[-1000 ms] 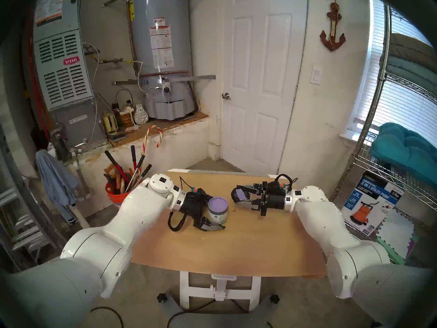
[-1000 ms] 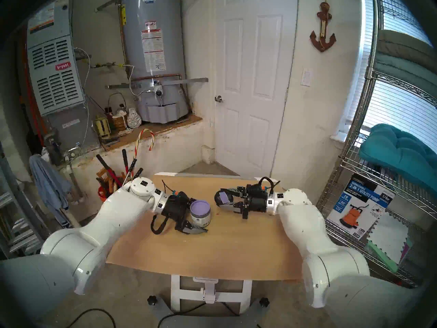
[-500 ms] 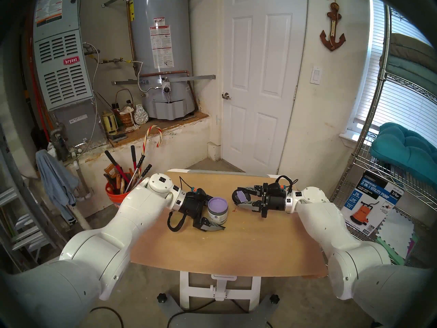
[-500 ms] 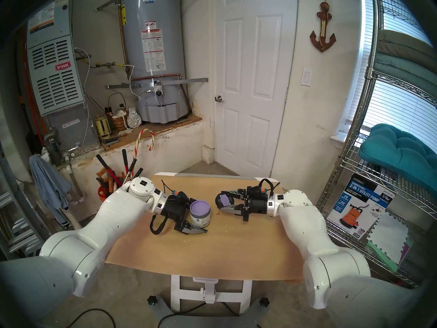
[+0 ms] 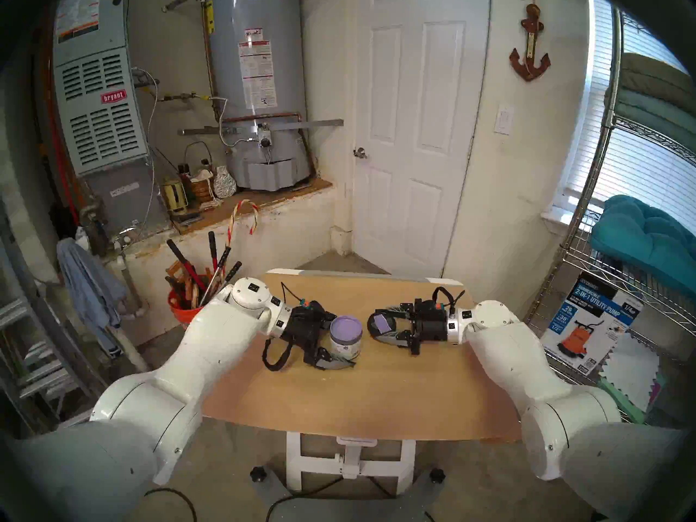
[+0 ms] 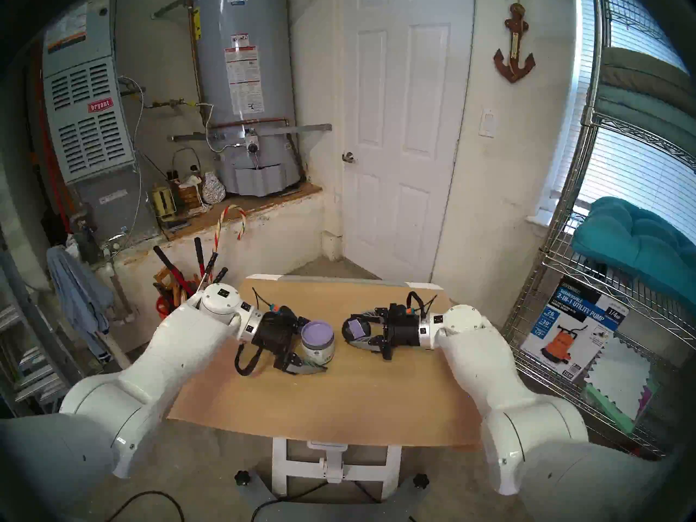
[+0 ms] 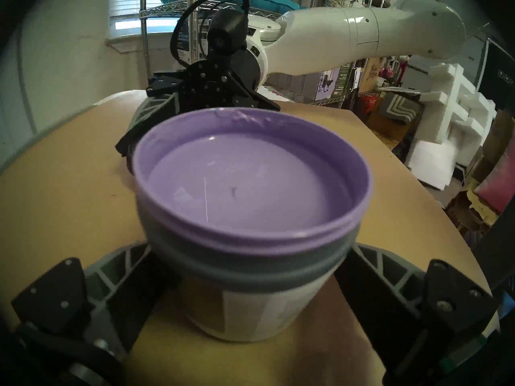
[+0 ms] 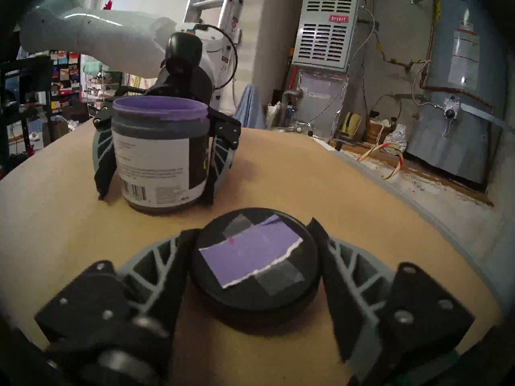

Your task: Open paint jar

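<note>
View from my seat at the remote controls, near to far. The tan tabletop (image 5: 357, 389) carries both task parts.

Left of centre, the left gripper (image 5: 344, 342) reaches in from the side. Its fingers (image 7: 117, 268) are clamped on the lower wall of the paint jar (image 8: 156, 159). The jar stands upright on the tabletop, uncovered, with lilac paint (image 7: 250, 187) showing to the rim and a white barcode label facing the other arm.

Just beside it, to the right and apart from it, the black lid (image 8: 255, 282) lies flat on the tabletop, lilac swatch (image 8: 250, 254) up. The right gripper (image 8: 255, 246) has a finger on each side of it. These fingers (image 8: 156, 265) press on the lid.

Beyond the tabletop are an orange bucket of tools (image 5: 184, 312), a grey water heater (image 5: 256, 84) and a white door (image 5: 414, 133).
</note>
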### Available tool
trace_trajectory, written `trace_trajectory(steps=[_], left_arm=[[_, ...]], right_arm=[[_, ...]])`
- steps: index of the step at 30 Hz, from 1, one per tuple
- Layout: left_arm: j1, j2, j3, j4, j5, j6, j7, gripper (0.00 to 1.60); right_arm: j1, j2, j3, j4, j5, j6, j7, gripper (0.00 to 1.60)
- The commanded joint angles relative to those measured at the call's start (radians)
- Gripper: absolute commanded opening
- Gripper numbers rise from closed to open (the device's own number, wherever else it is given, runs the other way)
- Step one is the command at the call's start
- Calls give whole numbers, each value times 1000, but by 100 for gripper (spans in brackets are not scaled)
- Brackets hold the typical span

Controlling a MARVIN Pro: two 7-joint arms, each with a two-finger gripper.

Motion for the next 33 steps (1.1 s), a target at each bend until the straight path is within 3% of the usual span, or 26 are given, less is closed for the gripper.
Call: trace_trajectory(steps=[1,33], left_arm=[[4,14,-13,-36,-8,14,-2,160],[87,86,-78,-190,-40,93,-24,160]], right_arm=[[15,-5,8,-22,5,9,-11,160],[20,1,70,-12,3,16,0,160]])
